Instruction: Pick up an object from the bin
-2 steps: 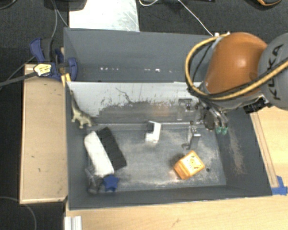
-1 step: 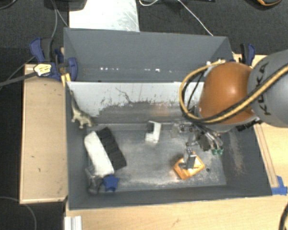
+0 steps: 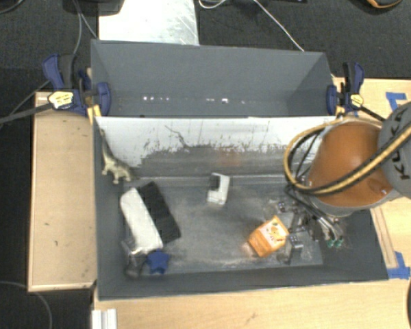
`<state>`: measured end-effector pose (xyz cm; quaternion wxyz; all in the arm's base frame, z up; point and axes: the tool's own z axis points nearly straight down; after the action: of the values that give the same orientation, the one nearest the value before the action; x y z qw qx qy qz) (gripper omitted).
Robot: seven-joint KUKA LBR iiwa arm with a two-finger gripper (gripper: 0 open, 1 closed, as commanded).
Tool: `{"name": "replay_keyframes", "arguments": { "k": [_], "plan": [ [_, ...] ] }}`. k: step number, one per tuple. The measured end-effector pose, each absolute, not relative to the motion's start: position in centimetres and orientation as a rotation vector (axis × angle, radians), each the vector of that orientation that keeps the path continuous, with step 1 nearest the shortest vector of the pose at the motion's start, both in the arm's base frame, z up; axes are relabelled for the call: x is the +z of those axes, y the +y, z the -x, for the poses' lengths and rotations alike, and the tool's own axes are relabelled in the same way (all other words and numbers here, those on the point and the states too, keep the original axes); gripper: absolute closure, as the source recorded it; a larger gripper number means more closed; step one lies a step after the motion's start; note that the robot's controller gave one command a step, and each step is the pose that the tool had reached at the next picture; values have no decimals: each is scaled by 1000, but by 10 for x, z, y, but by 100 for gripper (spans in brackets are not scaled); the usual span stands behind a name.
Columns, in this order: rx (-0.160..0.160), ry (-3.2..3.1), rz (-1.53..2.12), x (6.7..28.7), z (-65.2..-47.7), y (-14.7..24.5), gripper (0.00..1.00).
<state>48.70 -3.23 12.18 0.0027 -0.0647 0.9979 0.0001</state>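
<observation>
Left wall: a small pale toy figure lies close against the left side of the bin, well apart from the arm.
Left cluster: a white block and a black block lie side by side and touching. A small blue thing sits at their near end. They look like loose things lying as they fell.
Middle: a small white piece lies alone on the floor.
Right of middle: an orange packet lies tilted. It is the nearest thing to the tool, so it is probably the one to be picked.
Gripper: low over the floor at the packet's right edge. I cannot tell whether it is open or closed.
Far right: the wrist's orange cover, ringed by cables, sits above the gripper because the arm reaches in from this side.
</observation>
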Motion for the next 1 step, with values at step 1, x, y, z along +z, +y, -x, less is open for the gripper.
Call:
{"name": "replay_keyframes", "arguments": {
  "k": [1],
  "plan": [
    [2, 3132, -142, 98, -499, -38, 0]
  ]
}}
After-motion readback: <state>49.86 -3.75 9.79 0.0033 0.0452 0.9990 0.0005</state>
